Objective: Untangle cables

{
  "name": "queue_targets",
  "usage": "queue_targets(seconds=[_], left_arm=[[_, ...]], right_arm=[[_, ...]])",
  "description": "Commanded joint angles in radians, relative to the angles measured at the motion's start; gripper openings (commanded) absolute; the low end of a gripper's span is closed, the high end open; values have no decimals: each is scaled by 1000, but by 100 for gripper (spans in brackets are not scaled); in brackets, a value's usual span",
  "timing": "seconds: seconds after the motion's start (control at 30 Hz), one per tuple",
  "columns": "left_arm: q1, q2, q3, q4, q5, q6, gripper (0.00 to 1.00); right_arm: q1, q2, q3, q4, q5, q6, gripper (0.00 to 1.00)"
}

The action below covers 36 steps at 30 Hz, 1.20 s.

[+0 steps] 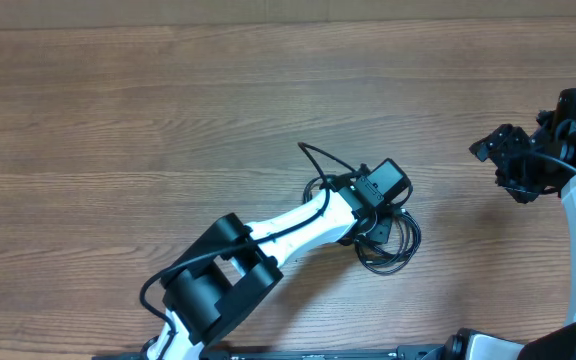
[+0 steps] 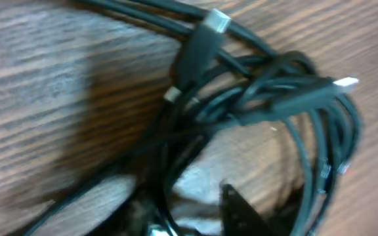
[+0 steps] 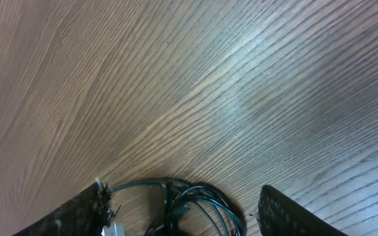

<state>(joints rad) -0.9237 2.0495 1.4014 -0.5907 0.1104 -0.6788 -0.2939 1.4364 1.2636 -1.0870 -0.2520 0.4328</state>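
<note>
Left gripper (image 1: pixel 372 228) sits over the cables (image 1: pixel 401 252), finger spread impossible to tell; right gripper (image 1: pixel 496 160), far right, gapes wide, empty.

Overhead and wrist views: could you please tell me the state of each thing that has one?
cables: tangled in one bundle, lying on the table.
left pincer: down at the bundle; open or shut cannot be told.
right pincer: open, empty, apart from the bundle.
</note>
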Motion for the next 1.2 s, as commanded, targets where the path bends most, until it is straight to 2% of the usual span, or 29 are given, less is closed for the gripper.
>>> queue_targets(seconds=[0.0, 0.2, 0.33, 0.4, 0.47, 0.5, 0.6, 0.73, 0.97, 1.1, 1.17], left_arm=[[-7, 18, 9, 1, -56, -77, 29], [-8, 46, 9, 16, -53, -116, 23], [1, 56, 9, 32, -32, -115, 14], [1, 56, 9, 39, -32, -111, 4], [4, 55, 11, 57, -32, -74, 4], [21, 38, 29, 51, -32, -4, 4], [67, -24, 77, 10, -1, 98, 4], [164, -144, 150, -23, 222, 250, 4], [343, -253, 194, -31, 604, 261, 4], [418, -257, 194, -34, 763, 261, 4], [443, -257, 194, -34, 798, 260, 4]], right_arm=[[-3, 0, 14, 0, -3, -23, 71], [-3, 0, 13, -1, -4, -27, 70], [-3, 0, 13, -11, -4, -50, 71], [-3, 0, 13, -16, -3, -50, 70], [-3, 0, 13, -23, -4, -67, 70], [-3, 0, 13, -31, -5, -87, 70], [-3, 0, 13, -35, -38, -148, 69], [-3, 0, 13, -32, -217, -273, 68], [-3, 0, 13, -10, -538, -387, 67], [8, 0, 13, 6, -625, -386, 66], [26, 0, 13, 16, -637, -386, 66]])
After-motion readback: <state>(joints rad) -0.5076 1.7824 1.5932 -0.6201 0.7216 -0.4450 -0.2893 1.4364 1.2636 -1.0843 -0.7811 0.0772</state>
